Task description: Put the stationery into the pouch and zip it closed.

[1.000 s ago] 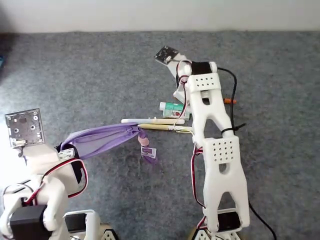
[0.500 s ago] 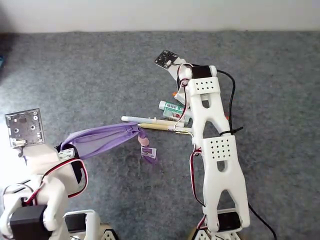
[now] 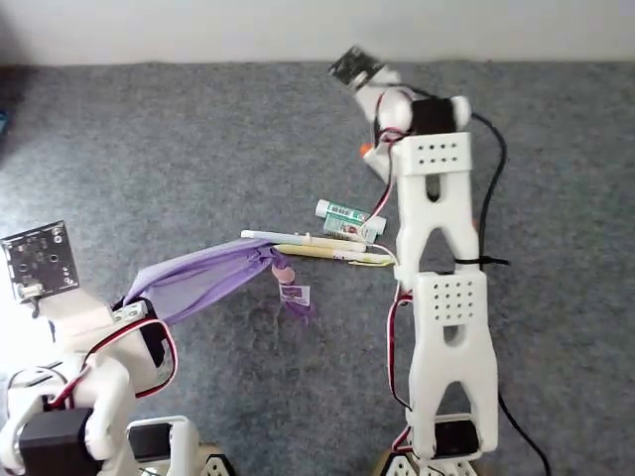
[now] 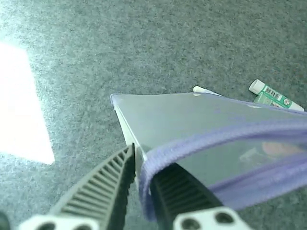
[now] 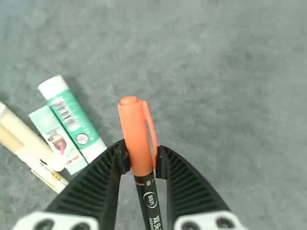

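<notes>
From above, we see the soft lilac pouch [image 3: 203,280] held at one end, its other end touching two slim cream pens [image 3: 308,243]. A cylindrical glue stick [image 3: 347,211] lies just beyond them on the grey, felt-like desk [image 3: 149,129].

In the left wrist view, the left end effector [image 4: 142,167], with ribbed fingers, is clamped on the pouch's woven edge; the wall is translucent film.

In the right wrist view, the right end effector [image 5: 139,155] grips a round marker [image 5: 136,139], orange-capped and black-bodied, above the desk
</notes>
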Controlling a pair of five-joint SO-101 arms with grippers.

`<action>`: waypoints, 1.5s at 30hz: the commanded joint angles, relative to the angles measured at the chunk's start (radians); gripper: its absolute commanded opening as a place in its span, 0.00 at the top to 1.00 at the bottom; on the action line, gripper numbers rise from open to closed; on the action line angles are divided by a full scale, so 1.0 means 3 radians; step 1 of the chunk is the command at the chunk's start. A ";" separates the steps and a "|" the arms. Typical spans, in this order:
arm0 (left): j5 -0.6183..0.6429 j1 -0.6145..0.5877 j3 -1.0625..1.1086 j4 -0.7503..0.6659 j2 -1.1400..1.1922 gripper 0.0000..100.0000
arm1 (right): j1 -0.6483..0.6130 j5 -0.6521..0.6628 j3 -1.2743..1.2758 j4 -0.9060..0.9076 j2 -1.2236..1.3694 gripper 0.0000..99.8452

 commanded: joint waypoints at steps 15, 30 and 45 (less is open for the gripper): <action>0.0072 -0.0026 -0.0151 0.0026 0.0036 0.99 | -0.0632 -0.1120 0.3345 0.0141 -0.4038 0.99; 0.0077 -0.0020 -0.0401 -0.0051 0.0102 0.99 | -0.1849 -0.2271 0.3764 -0.0146 -0.5424 0.99; 0.0476 -0.0020 -0.0867 -0.0066 0.1069 0.99 | -0.2212 -0.2281 0.4895 -0.3153 -0.5357 0.99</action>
